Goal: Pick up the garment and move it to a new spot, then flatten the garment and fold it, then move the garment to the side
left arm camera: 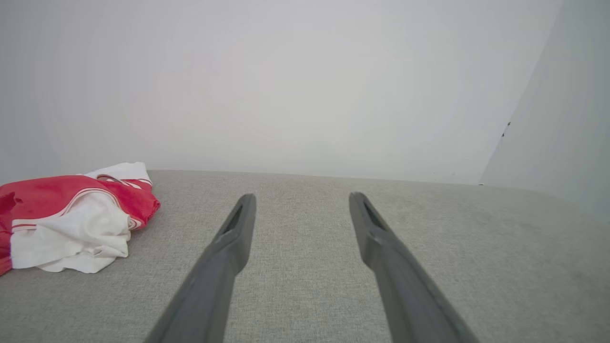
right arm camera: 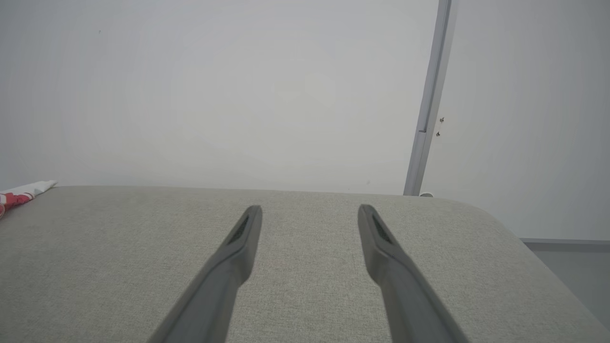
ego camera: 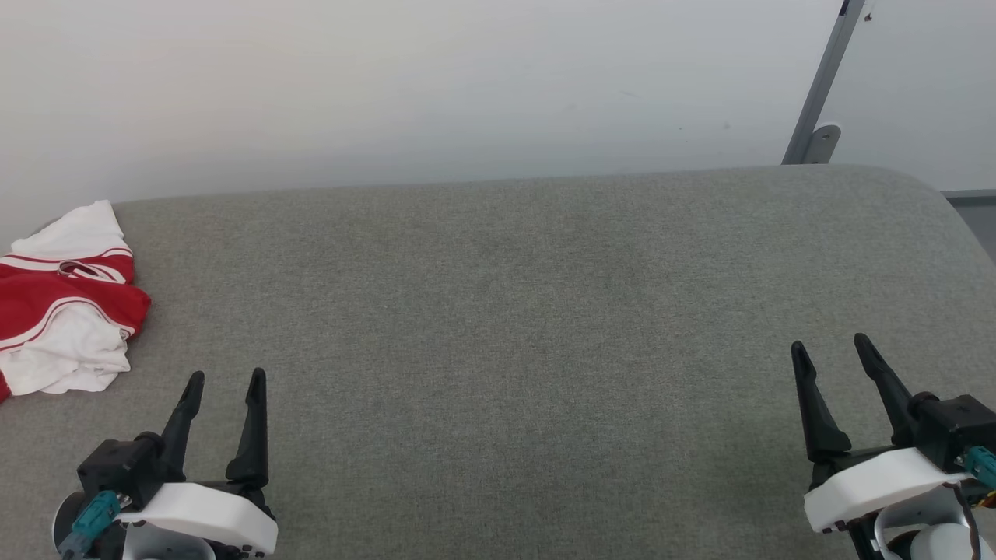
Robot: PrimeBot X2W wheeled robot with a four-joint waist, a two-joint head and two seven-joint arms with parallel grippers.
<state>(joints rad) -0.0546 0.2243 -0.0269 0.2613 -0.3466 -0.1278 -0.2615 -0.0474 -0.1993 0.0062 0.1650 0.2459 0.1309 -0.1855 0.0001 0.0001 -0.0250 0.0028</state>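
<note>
surface: grey fabric-covered bench (ego camera: pixel 545 311); on it: crumpled red-and-white garment (ego camera: pixel 66 299) at its far-left edge

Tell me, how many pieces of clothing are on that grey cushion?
1: a crumpled red and white shirt at the far left edge of the cushion. The picture cuts it off there, so more could lie out of sight.
</note>
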